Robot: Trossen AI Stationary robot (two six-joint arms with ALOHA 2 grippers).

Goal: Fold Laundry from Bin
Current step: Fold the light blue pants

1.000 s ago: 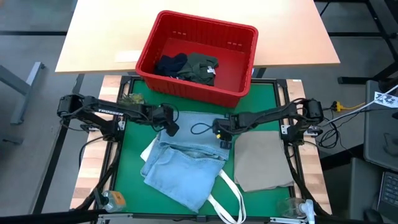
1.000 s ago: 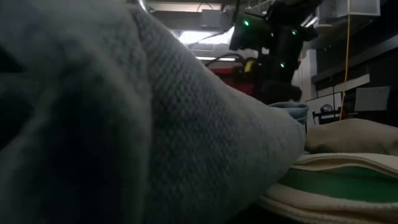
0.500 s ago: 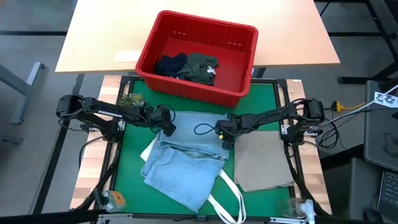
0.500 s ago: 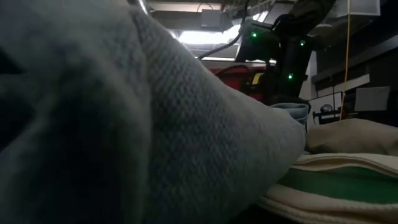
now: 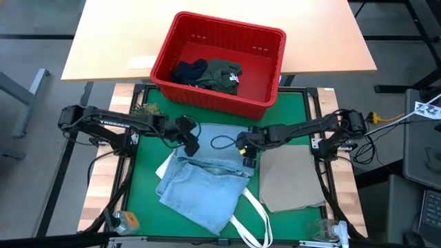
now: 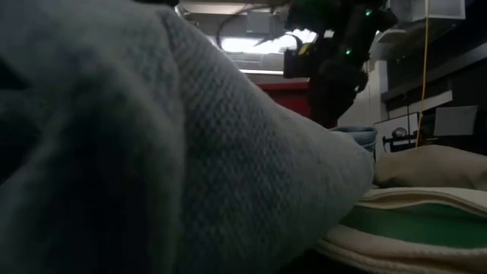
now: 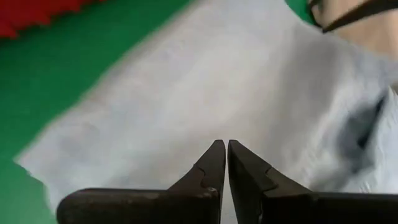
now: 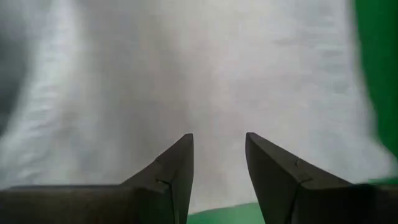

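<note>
On the green mat [image 5: 145,176], light blue denim jeans [image 5: 203,186] lie spread below the red bin [image 5: 265,96]. Over their upper edge, the left gripper [image 7: 225,152] shows its fingers pressed almost together, holding nothing. Beside it, the right gripper [image 8: 217,152] hangs over the jeans with fingers apart and empty.
</note>
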